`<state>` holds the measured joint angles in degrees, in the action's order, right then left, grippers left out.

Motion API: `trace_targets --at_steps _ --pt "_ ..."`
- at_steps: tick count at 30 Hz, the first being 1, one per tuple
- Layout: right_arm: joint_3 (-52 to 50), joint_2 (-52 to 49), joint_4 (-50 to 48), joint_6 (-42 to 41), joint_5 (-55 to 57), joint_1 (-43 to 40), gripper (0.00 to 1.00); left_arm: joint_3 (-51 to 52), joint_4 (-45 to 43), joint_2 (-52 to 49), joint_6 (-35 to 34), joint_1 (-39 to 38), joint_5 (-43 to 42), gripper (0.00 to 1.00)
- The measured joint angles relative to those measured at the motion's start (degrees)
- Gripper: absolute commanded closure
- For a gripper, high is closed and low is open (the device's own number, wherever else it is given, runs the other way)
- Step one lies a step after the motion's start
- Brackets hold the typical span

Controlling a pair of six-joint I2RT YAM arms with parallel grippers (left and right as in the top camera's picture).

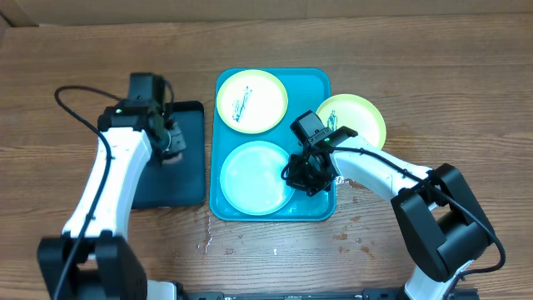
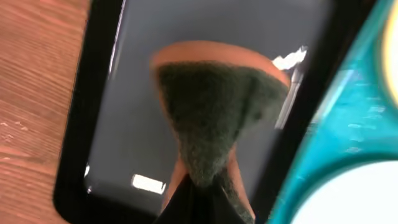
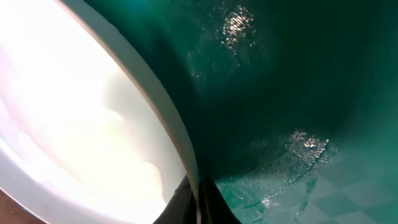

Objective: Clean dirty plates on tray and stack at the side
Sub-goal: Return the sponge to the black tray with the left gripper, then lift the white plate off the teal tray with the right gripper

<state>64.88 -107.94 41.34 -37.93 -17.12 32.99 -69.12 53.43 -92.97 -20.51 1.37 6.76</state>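
Note:
The turquoise tray [image 1: 323,83] holds two plates. The far plate [image 1: 251,100] has a dark scribble. The near plate [image 1: 254,177] looks clean. A third plate [image 1: 360,118] lies on the table just right of the tray. My right gripper [image 1: 304,177] is shut on the near plate's right rim; in the right wrist view its fingers [image 3: 198,200] pinch the rim of the plate [image 3: 81,112] above the wet tray floor [image 3: 280,93]. My left gripper [image 1: 171,146] is shut on a sponge [image 2: 211,106], green pad over orange, above the black tray [image 2: 124,124].
The black tray [image 1: 187,179] lies left of the turquoise tray, almost touching it. Water drops spot the table [image 1: 350,233] in front of the tray. The turquoise tray's edge [image 2: 336,124] and a plate [image 2: 348,199] show at the right of the left wrist view.

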Motion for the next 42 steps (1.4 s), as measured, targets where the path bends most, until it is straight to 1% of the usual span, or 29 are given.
trace_targets --at_steps 1,4,6,9,13,15,17,21,24,27,29,31,36,40,41,42 --pt "0.0 0.0 -0.1 0.3 0.0 0.0 0.96 0.9 -1.0 -1.4 0.6 0.7 -0.7 0.93" --pt "0.0 0.0 -0.1 0.7 0.0 0.0 0.96 2.8 -3.5 -6.6 3.3 1.9 -3.2 0.82" --pt "0.0 0.0 -0.1 0.9 0.0 0.0 0.96 3.1 -3.5 -9.1 4.4 1.9 -4.3 0.72" --pt "0.0 0.0 -0.1 1.2 0.0 0.0 0.96 3.4 -2.4 -10.1 5.8 1.9 -5.7 0.51" --pt "0.8 0.0 1.9 2.7 0.4 0.0 0.96 2.0 2.4 -8.6 6.4 1.9 -6.8 0.13" --pt "2.2 0.0 4.4 4.1 1.1 0.0 0.96 0.2 5.2 -6.7 6.4 1.9 -7.1 0.0" --pt "5.2 -0.1 8.0 5.4 2.6 0.0 0.96 -3.0 8.4 -3.3 6.9 1.9 -7.3 0.0" --pt "14.7 -0.1 15.5 8.7 8.1 0.7 0.96 -11.4 13.7 5.0 7.0 1.9 -7.5 0.0" --pt "22.3 -0.1 18.0 11.8 11.8 2.3 0.96 -17.7 16.7 11.0 7.0 1.9 -7.6 0.0" --pt "29.1 -0.1 17.9 14.9 14.8 5.0 0.96 -23.0 18.5 16.1 7.0 1.9 -7.6 0.0" --pt "32.0 -0.1 16.0 16.2 16.5 7.0 0.96 -25.1 18.9 18.6 7.0 1.9 -7.6 0.0" --pt "33.8 -0.1 11.5 17.1 18.4 9.3 0.96 -26.9 19.3 21.3 7.0 1.9 -7.6 0.0" --pt "34.2 -0.5 -0.3 19.4 24.0 15.6 0.96 -27.7 20.1 27.6 7.0 1.9 -7.7 0.0" --pt "34.5 -3.0 -7.6 22.1 29.2 20.0 0.96 -27.7 21.1 30.2 7.0 1.9 -7.7 0.0" --pt "34.5 -4.3 -10.6 24.0 31.6 21.2 0.96 -27.8 22.1 30.6 7.0 1.9 -7.7 0.0" --pt "34.4 -4.9 -11.5 25.1 32.9 21.7 0.96 -27.8 22.5 30.6 7.0 1.9 -7.7 0.0"
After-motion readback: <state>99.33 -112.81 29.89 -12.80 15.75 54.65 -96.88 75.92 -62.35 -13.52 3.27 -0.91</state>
